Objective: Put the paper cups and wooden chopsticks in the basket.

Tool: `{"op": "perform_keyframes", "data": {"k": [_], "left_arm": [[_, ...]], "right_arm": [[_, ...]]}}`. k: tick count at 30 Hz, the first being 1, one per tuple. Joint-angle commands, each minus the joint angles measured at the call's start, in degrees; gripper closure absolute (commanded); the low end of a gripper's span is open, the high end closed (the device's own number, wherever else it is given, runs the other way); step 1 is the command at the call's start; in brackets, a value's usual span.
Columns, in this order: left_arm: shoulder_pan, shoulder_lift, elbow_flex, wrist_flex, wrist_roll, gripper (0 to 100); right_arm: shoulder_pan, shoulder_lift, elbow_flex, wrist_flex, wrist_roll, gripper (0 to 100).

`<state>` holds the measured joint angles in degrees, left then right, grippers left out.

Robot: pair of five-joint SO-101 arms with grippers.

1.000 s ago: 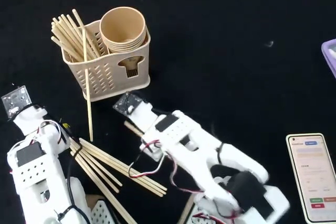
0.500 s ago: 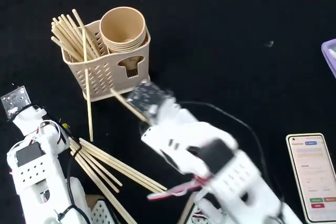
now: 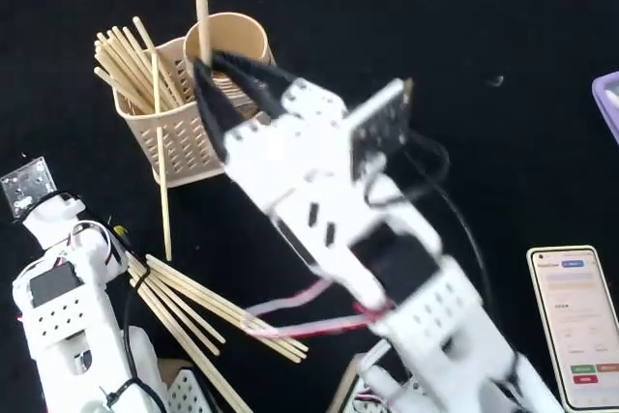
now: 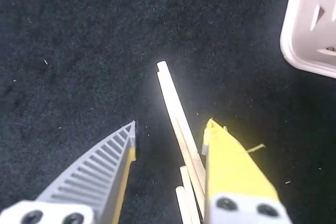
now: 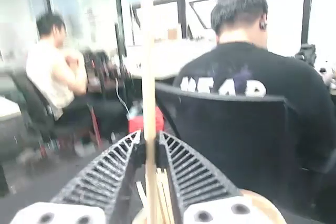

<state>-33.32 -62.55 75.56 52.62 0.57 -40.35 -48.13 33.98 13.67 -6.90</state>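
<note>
The right gripper is up over the basket, right above its rim, and its jaws are clamped tight on a single chopstick that stands upright above the basket. From the right wrist view the held stick runs straight up between the ribbed fingers, pinched from both sides. Inside the basket, the stack of paper cups fills the half farther from the left arm, and a bundle of chopsticks fans out of the other half. One more stick slants down across the basket's front wall to the black table. In front of the basket, toward the arms' bases, a loose heap of chopsticks lies flat on the cloth, well apart from the basket. The left gripper sits low over the end of that heap, jaws spread wide with nothing held, and the tip of a chopstick lies between them, with a corner of the basket near. Far off to the basket's side, beyond the right arm, lies a phone.
</note>
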Motion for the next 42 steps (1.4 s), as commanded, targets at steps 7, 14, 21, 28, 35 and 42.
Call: {"op": "perform_keyframes", "data": {"k": [7,14,21,28,35,42], "left_arm": [[-0.04,-0.62,-0.75,-0.62,0.62,78],[2.51,-0.62,-0.66,-0.26,0.26,78],[2.51,-0.7,-0.66,-0.26,0.26,78],[2.51,-0.7,-0.66,-0.26,0.26,78],[2.51,-0.7,-0.66,-0.26,0.26,78],[2.51,-0.7,-0.66,-0.26,0.26,78]], "right_arm": [[1.76,34.33,-31.6,-4.13,-2.99,98.7],[3.16,49.98,-43.21,-3.69,0.97,98.7],[3.87,52.0,-43.12,-3.69,6.42,98.8],[3.78,52.0,-38.73,-3.34,6.42,97.0],[2.9,52.0,-44.26,12.31,6.33,81.7],[-0.26,52.26,-48.31,20.75,6.24,97.7]]}}
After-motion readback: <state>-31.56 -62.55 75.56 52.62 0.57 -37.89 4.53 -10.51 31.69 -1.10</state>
